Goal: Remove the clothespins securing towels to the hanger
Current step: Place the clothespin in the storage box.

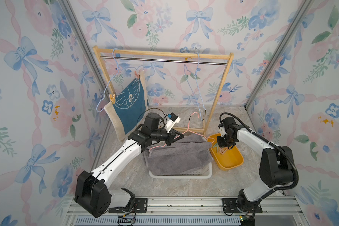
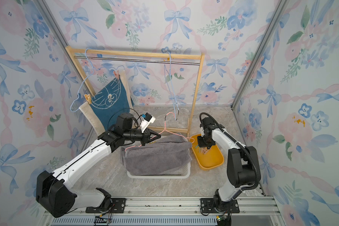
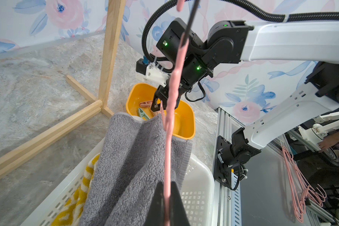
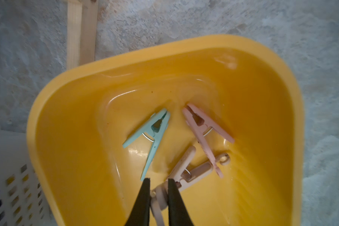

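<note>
Left gripper (image 3: pixel 166 186) clenched on pink hanger (image 3: pixel 169 125); right gripper (image 4: pixel 159 184) pinches a pale clothespin (image 4: pixel 160 197) (narrow gap) over yellow tray (image 4: pixel 70 94).

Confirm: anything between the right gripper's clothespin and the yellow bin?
Yes, another pale clothespin lies partly under it. The right gripper holds a pale clothespin inside the yellow bin's rim, low over its floor. The green clothespin and the pink clothespin, both lying on that floor, are nearby, off to the sides.

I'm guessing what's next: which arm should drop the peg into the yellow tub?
Right. The right gripper pinches a pale clothespin above the yellow tub; the left gripper is clamped on the pink hanger.
</note>
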`<state>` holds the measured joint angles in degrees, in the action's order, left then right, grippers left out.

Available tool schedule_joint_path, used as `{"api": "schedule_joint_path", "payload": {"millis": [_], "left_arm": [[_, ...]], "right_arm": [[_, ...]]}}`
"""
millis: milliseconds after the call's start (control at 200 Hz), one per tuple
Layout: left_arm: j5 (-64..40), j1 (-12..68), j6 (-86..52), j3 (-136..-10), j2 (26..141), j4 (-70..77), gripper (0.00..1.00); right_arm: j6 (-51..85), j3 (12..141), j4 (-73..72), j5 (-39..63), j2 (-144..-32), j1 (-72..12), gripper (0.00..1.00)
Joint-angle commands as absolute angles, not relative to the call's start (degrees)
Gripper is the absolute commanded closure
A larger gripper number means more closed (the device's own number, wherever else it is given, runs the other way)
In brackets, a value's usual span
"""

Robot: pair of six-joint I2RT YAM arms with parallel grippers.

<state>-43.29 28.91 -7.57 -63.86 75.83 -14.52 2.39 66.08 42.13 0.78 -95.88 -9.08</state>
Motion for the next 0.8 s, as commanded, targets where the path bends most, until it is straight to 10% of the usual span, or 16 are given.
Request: {"api": "schedule_joint_path", "payload": {"millis": [0,555,795], "left_arm": [[-43.58,29.37,-7.05,-63.14,74.18,-12.66,1.00],[-43.42,29.36,-6.94,-63.17,74.12,-12.49,1.00],[-43.24,29.36,-7.12,-63.24,74.01,-12.39,1.00]], "right_arm": [[2.55,68.47,44.50,1.04,-98.81,-8.88,0.90],[1.90,69.94,44.58,-1.75,-103.18,-8.88,0.80],[2.61,68.98,42.61,-3.33,-101.62,-8.79,0.62]]}}
